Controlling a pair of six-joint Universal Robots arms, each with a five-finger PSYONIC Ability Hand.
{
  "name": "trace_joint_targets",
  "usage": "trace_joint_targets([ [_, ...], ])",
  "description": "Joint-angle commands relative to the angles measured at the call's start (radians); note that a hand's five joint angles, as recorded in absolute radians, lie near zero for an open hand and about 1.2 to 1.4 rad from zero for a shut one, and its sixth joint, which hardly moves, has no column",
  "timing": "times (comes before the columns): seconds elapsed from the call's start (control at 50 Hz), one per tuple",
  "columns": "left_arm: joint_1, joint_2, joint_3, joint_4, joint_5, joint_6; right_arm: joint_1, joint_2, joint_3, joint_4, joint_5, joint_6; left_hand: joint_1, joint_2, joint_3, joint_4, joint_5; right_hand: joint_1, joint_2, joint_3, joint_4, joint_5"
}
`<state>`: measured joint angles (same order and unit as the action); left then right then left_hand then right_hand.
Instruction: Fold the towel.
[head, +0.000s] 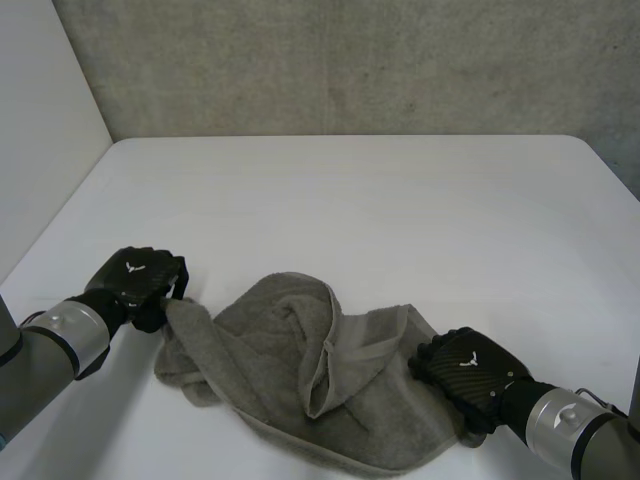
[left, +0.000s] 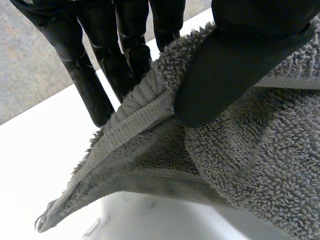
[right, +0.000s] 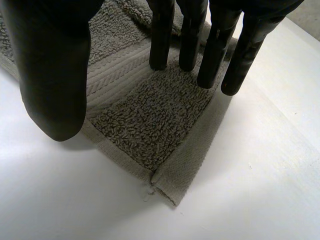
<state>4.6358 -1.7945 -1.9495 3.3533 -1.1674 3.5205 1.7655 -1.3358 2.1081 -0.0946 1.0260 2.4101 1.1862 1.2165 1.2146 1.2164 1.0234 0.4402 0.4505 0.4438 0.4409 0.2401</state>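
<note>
On the white table, toward its near edge, the grey towel lies rumpled between the two hands, bunched into loose folds with a raised ridge running through its middle and one hemmed edge curling across the top layer. Left hand: at the towel's left end, knuckles up, the cloth rising slightly from the table toward it. Left wrist view: thumb pressed flat onto the terry face just beside the woven hem band, fingers straight on the far side of the same edge, so the cloth is pinched between thumb and fingers; the hemmed corner hangs out beneath them, clear of the table surface. Right hand: at the towel's right end, resting on the cloth near its lower right corner. Right wrist view: fingers straight and side by side, tips down on the terry just inside the hem, thumb held apart from them over the neighbouring edge band; nothing is gripped between them, hand spread. That corner lies flat on the table, hem bands meeting at a point with a few loose threads. Left arm and right arm come in low from the near corners. Rough grey wall stands behind the table's far edge.
</note>
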Motion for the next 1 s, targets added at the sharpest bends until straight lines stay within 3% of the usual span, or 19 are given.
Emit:
trace_joint_targets([
  [0.02,0.0,0.0,0.0,0.0,0.0,0.0,0.0,0.013,0.003,-0.056,0.005,0.0,0.21,0.18,0.182,0.18,0.198,0.02,0.01,0.017,0.02,0.046],
  [0.58,0.0,-0.002,-0.003,-0.002,0.002,0.0,0.015,0.078,-0.052,-0.146,0.012,0.012,0.21,0.18,0.182,0.18,0.198,0.249,0.239,0.246,0.249,0.275],
  [1.0,0.0,-0.003,-0.002,0.0,0.002,0.0,0.038,0.089,-0.12,-0.146,0.035,0.021,0.21,0.18,0.182,0.18,0.198,0.279,0.268,0.275,0.278,0.304],
])
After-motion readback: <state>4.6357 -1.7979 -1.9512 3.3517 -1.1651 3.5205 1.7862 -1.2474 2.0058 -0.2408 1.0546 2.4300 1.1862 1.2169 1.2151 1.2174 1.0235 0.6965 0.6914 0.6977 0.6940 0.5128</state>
